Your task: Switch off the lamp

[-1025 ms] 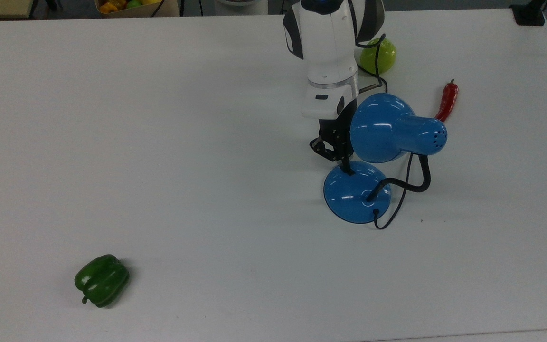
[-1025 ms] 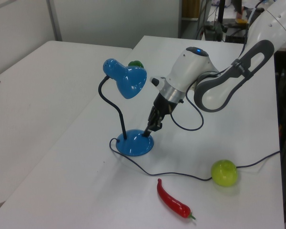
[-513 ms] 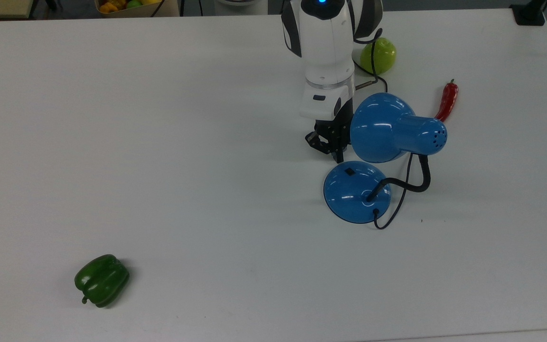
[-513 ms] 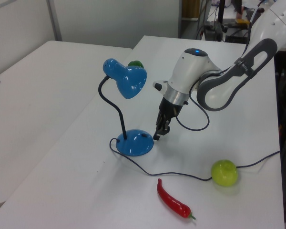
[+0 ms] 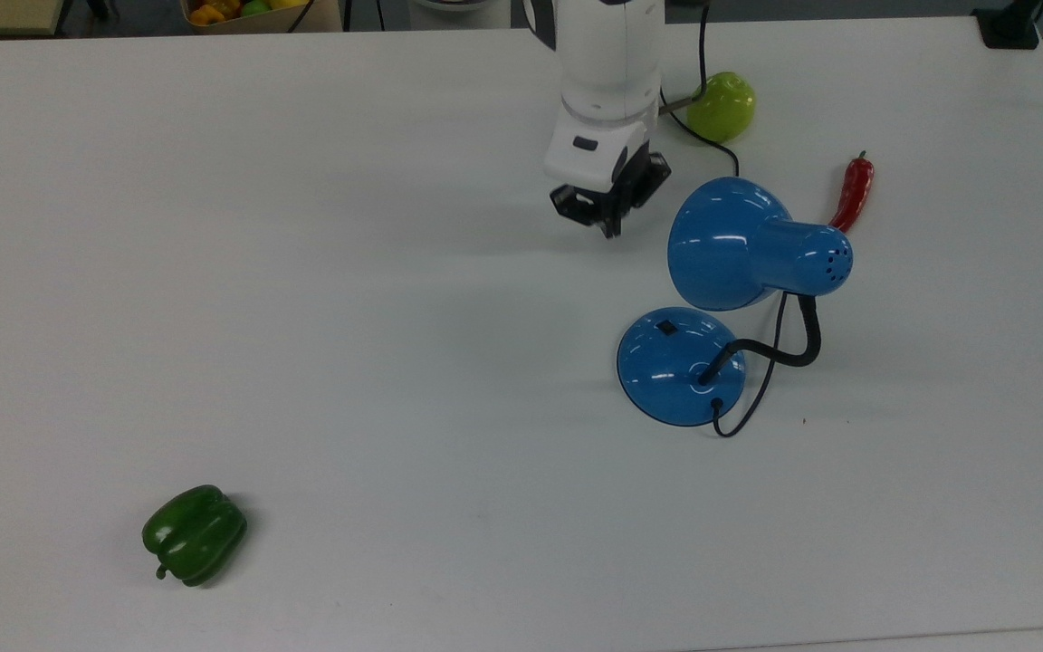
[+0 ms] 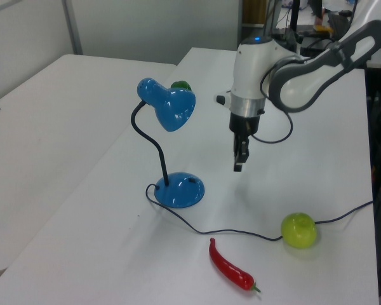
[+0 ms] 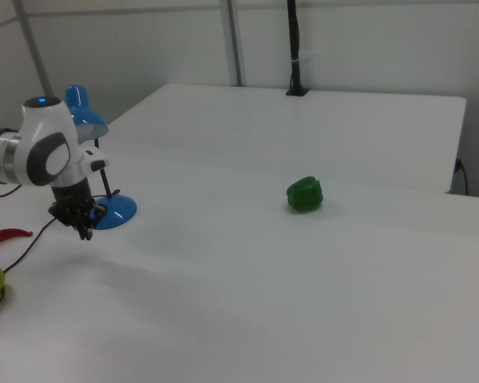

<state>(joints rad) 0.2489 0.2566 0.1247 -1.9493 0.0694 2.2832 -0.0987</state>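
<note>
Top view first: the gripper [image 5: 610, 215] hangs over bare table [image 5: 349, 272], up and to the top view's left of the lamp [image 5: 680, 367], well clear of both base and shade. Fingers look drawn together, nothing between them. The lamp stands right of centre, switch [image 5: 666, 327] on the upper part of the base, cord [image 5: 748, 412] looping off its lower edge. A red chilli [image 5: 853, 192] and a green apple [image 5: 722, 106] sit beyond the shade toward the far edge; a green pepper [image 5: 195, 533] lies well apart near the bottom left. Wide open room across the whole of the top view's left.

Left view: the gripper [image 6: 239, 163] points straight down, lifted above the table, to the left view's right of the lamp [image 6: 181, 190]. The chilli [image 6: 230, 265] and the apple [image 6: 299, 230] lie close to the near edge.

Right view: the gripper [image 7: 83, 227] hovers just in front of the lamp [image 7: 112, 209] near the right view's left edge, with the pepper [image 7: 305, 194] out in the middle.

A second ago the fingertips were down on the base at the switch; half a second ago they had lifted just beside it; now they are away and higher.
</note>
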